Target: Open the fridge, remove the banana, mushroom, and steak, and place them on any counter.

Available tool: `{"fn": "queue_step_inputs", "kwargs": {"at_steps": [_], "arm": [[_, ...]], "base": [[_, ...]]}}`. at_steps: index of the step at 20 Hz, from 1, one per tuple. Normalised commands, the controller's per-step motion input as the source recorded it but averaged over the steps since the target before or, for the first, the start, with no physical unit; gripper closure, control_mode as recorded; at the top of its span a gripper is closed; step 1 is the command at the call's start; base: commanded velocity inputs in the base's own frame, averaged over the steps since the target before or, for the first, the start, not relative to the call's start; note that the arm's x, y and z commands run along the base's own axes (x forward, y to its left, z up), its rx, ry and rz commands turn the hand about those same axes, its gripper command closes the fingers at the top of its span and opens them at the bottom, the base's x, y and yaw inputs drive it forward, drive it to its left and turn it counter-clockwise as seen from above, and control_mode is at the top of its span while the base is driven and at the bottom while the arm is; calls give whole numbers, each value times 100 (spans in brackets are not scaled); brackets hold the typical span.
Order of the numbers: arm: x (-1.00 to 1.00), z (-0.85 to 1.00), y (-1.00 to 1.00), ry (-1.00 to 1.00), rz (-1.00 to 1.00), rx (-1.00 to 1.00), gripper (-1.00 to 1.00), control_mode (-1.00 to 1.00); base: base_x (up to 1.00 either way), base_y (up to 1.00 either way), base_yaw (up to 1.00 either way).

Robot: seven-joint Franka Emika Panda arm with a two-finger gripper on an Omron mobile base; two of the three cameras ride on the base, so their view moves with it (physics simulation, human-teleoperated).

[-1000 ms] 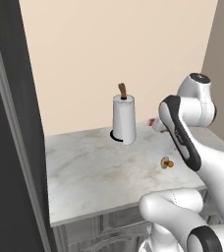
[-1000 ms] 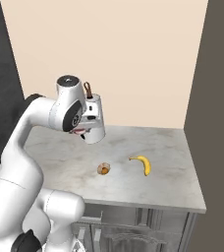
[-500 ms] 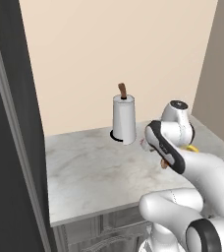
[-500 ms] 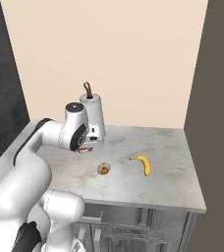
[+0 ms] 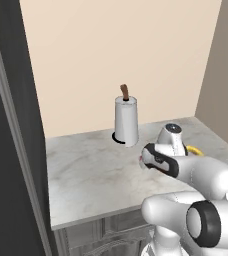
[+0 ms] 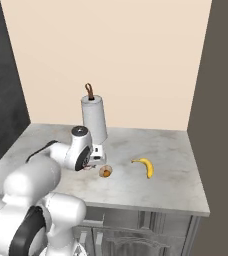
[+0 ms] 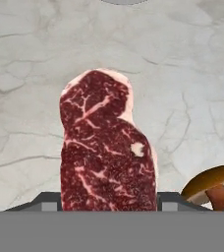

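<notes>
From the left base view, the arm reaches low over the surface (image 5: 86,175), its gripper (image 5: 145,161) near a paper towel roll (image 5: 126,122); the banana (image 5: 194,149) peeks out behind the arm.

From the right, the banana lies on the surface right of the mushroom (image 6: 105,171), which sits just beside the gripper.

In the hand view, the steak (image 7: 106,147) stands between the half-spread fingers, evidently pinched by its edges and probably about to be set down.

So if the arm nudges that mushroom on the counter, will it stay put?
Probably not. The mushroom lies tipped over in the hand view, its rounded cap against the counter, so it would likely roll. It looks small and light, so it should skid easily on the smooth stone.
</notes>
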Motion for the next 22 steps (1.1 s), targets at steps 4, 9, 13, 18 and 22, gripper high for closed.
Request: {"fn": "queue_step_inputs", "kwargs": {"at_steps": [4, 9, 13, 18, 22], "arm": [[28, -30, 19, 2, -2, 0, 100, -100], [15, -3, 10, 3, -5, 0, 100, -100], [0, -41, 0, 3, -2, 0, -100, -100], [0, -21, 1, 0, -1, 0, -100, -100], [0, 12, 6, 0, 0, 0, -100, -100]], "base": [[0, 0, 0], [0, 0, 0], [0, 0, 0], [0, 0, 0], [0, 0, 0]]}}
